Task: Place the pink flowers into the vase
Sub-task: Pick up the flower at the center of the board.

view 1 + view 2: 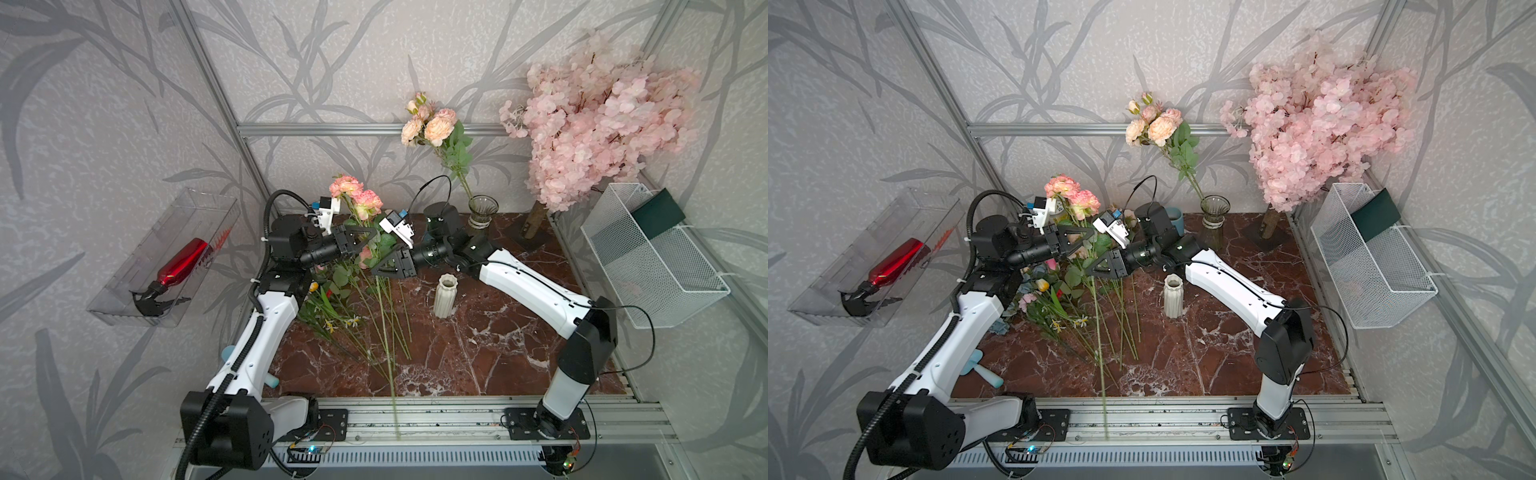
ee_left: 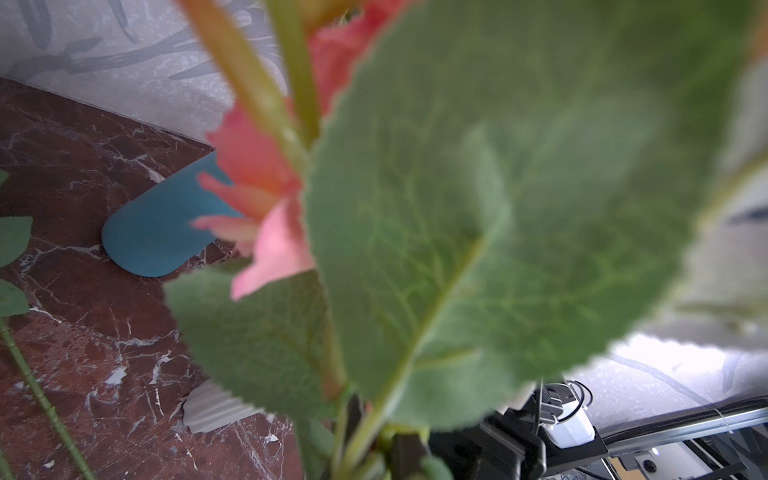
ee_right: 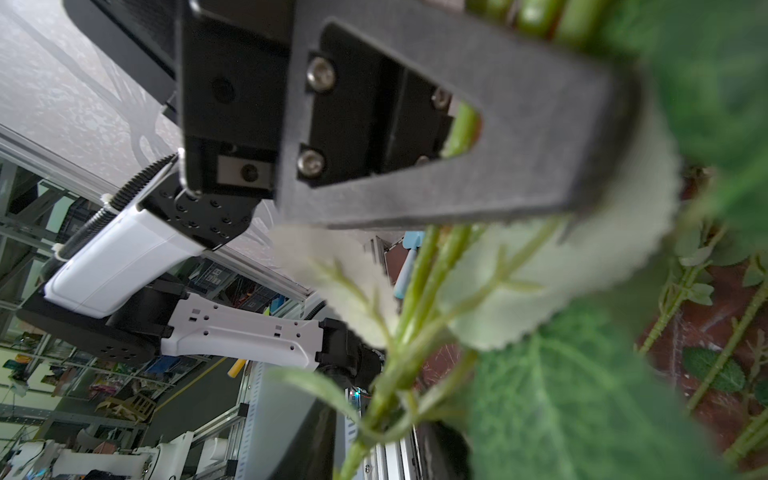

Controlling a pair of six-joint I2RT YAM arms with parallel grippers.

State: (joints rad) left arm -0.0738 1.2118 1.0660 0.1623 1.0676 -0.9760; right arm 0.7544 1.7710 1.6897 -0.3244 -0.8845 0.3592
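In a top view, my left gripper (image 1: 374,240) is clenched on the stems of a pink spray (image 1: 353,195). I hold it above the table (image 1: 498,353), with the heads up toward the back wall. Its one long stem hangs down past the front edge. My right gripper (image 1: 376,268) sits just below the left one, among the same leaves and stems. I cannot tell whether it grips anything. Another spray (image 1: 428,124) stands in the glass vase (image 1: 482,210) at the back. The white vase (image 1: 445,295) stands apart near the table's middle, with nothing in it. Loose stems (image 1: 405,328) lie on the table under my grippers.

In a top view, a blue cup (image 1: 1177,220) shows behind my right arm. A heap of small mixed flowers (image 1: 1054,307) lies by my left arm.

In the left wrist view, a big blurred leaf (image 2: 498,208) and pink petals (image 2: 266,199) fill most of the picture. Behind them are the blue cup, the table and an edge of the white vase.

In the right wrist view, my left gripper is close and seen side on, with green stems (image 3: 432,266) running past its finger. My right fingers are hidden by leaves, so I cannot tell their state here.
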